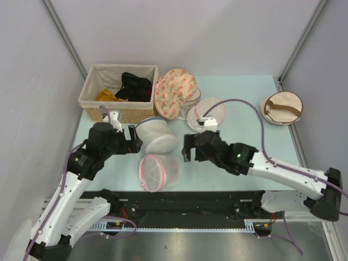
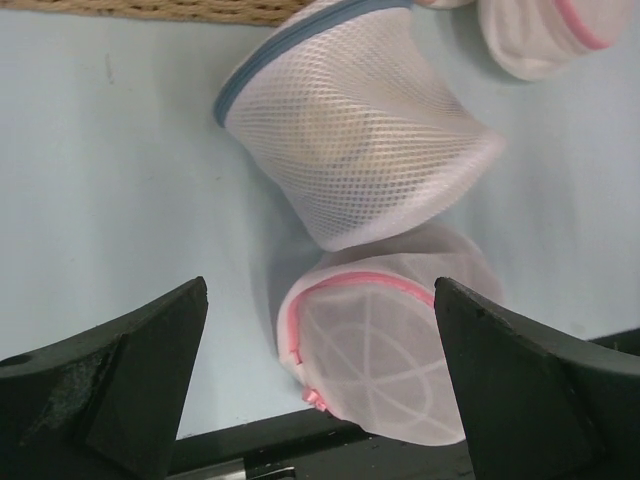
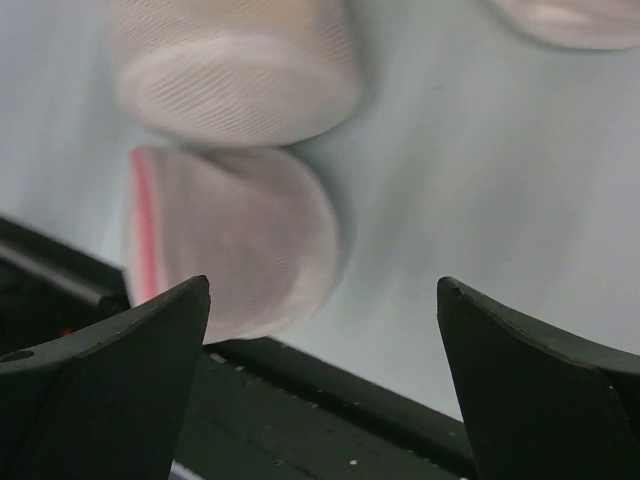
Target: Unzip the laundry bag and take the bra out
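Lab: grey partition walls (image 1: 32,65), robot bench (image 1: 244,89).

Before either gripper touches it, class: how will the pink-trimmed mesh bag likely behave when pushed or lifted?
The laundry bag is thin mesh, so probably light and apt to slide on the smooth table. Lying on its rounded side, it may roll; its walls likely dent.

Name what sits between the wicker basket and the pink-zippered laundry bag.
A larger white mesh cylinder with a blue rim lies between the wicker basket and the laundry bag; the top and left wrist views both show it.
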Robot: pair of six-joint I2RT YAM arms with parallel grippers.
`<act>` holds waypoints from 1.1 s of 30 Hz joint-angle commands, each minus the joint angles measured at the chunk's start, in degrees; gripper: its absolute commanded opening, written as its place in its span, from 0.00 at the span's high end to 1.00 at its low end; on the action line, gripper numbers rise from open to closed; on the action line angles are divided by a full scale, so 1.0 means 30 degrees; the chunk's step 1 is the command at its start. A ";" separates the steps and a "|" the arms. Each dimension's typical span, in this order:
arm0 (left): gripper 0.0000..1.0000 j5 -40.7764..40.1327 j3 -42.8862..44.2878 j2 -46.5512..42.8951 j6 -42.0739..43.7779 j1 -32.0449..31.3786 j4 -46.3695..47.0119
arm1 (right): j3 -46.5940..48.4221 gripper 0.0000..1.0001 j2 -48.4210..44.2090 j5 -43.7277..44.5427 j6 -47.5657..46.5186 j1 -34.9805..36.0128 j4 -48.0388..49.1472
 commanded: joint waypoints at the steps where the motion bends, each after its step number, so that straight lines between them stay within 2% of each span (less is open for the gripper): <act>1: 0.00 -0.2976 0.0726 0.1288 -0.0671 0.0581 -0.1363 | 0.1658 0.01 0.2749 -0.0967 0.0578 0.3332 0.4150; 5: 0.00 -0.1696 0.1106 0.1587 0.0031 0.2867 -0.1310 | 0.3009 0.00 0.5447 -0.2372 -0.0007 0.4599 0.5407; 9: 0.00 -0.1165 0.1195 0.1499 0.0647 0.3222 -0.0868 | 0.3010 0.01 0.7352 -0.3929 -0.0213 0.4836 0.6642; 10: 0.00 -0.1019 0.1166 0.1499 0.0589 0.3222 -0.0839 | 0.3010 0.06 0.7878 -0.4016 0.0048 0.4865 0.6614; 12: 0.00 -0.0436 0.0932 0.1558 0.0356 0.3222 -0.0780 | 0.3010 0.38 0.8058 -0.3901 0.0079 0.4660 0.6351; 13: 0.00 -0.0200 0.0815 0.1471 0.0325 0.3222 -0.0693 | 0.3010 0.99 0.7827 -0.3871 -0.0152 0.4573 0.6089; 18: 0.00 0.0446 0.0434 0.0886 0.0851 0.3222 -0.0547 | 0.2980 1.00 0.4930 -0.2731 -0.3050 0.4280 0.4070; 20: 0.00 0.1848 0.0055 0.0738 0.0882 0.3251 -0.0167 | 0.2661 1.00 0.2888 -0.2494 -0.4165 0.3842 0.2750; 23: 0.00 0.4133 -0.0737 0.0561 0.0591 0.3222 0.0800 | 0.1463 1.00 0.0161 -0.3719 -0.5219 0.1854 0.1957; 24: 0.00 0.4748 -0.0942 0.0532 0.0444 0.3193 0.1063 | 0.1022 1.00 -0.0518 -0.5638 -0.5455 -0.0125 0.1839; 25: 0.00 0.5943 -0.1379 0.0503 0.0268 0.3193 0.1617 | 0.0670 1.00 -0.0989 -0.6992 -0.5690 -0.1305 0.1722; 26: 0.00 0.6274 -0.1586 0.0503 -0.0197 0.3164 0.1883 | -0.0349 1.00 -0.1777 -0.9529 -0.6098 -0.2390 0.1692; 27: 0.00 0.6364 -0.1820 0.0329 -0.0579 0.3106 0.2437 | -0.1026 1.00 -0.2046 -1.1265 -0.6508 -0.4953 0.2330; 29: 0.00 0.7470 -0.2844 -0.0373 -0.1457 0.2989 0.3376 | -0.2490 1.00 -0.2341 -1.4371 -0.6660 -0.7194 0.3443; 31: 0.00 0.7974 -0.3635 -0.0813 -0.1987 0.2813 0.4287 | -0.4309 1.00 -0.1964 -1.5526 -0.6251 -0.9854 0.4881; 33: 0.00 0.7948 -0.3814 -0.0845 -0.2369 0.2141 0.4115 | -0.5188 1.00 -0.1495 -1.6466 -0.5579 -1.0980 0.5497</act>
